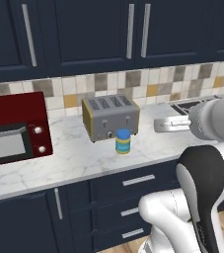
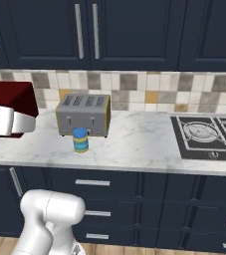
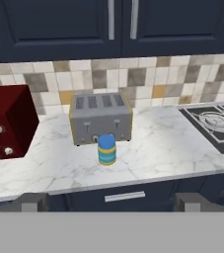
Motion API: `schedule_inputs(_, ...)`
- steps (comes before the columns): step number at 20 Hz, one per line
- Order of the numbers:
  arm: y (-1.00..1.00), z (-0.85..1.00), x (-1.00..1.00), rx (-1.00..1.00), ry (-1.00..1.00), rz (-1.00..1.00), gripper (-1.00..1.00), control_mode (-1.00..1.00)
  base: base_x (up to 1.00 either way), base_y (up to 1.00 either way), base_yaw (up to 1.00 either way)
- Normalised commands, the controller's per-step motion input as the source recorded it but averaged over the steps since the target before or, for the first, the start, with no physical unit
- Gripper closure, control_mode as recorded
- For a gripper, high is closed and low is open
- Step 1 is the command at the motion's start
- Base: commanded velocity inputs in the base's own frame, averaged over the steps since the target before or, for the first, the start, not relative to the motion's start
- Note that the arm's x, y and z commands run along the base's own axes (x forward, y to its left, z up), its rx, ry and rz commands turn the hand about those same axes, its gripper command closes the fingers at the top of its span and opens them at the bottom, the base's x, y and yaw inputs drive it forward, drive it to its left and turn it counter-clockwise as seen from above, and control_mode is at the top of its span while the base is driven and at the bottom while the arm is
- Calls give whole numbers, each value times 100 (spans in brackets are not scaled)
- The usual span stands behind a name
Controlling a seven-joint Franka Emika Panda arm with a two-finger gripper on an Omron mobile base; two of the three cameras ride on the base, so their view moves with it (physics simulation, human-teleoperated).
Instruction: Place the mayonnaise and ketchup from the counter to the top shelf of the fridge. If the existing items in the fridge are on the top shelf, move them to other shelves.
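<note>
Hand view: mayonnaise (image 3: 106, 149) stands before toaster (image 3: 101, 118).

The jar (image 1: 123, 141) has a blue lid, a pale yellow body and a teal-blue band round its middle. It stands on a white counter (image 1: 79, 160) veined in grey like marble. Just behind it the toaster (image 1: 110, 117) is grey metal with dull yellow-gold sides and dark slots. On the left the microwave (image 1: 15, 129) is deep red with a pale grey window in a black frame and pale knobs. The wall tiles (image 1: 133, 81) make a patchwork of cream, beige, grey-brown and ochre squares. The cabinets (image 1: 84, 34) above and the drawers (image 1: 133, 195) below are dark navy with silver handles. On the right the hob (image 2: 206, 135) is black with grey rings. The arm (image 1: 202, 197) is white with black joints.
</note>
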Motion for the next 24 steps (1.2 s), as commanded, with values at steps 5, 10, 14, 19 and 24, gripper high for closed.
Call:
schedule_inputs(5,-5,-3,23,0,6,0,-100,-100,0,0,0)
schedule_inputs(10,-5,-34,38,0,12,0,-100,-100,0,0,0)
schedule_inputs(14,-5,-74,44,0,10,0,-100,-100,0,0,0)
schedule_inputs(19,-6,-82,81,0,9,0,-100,-100,0,0,0)
schedule_inputs(24,-3,-44,97,0,6,0,-100,-100,0,0,0)
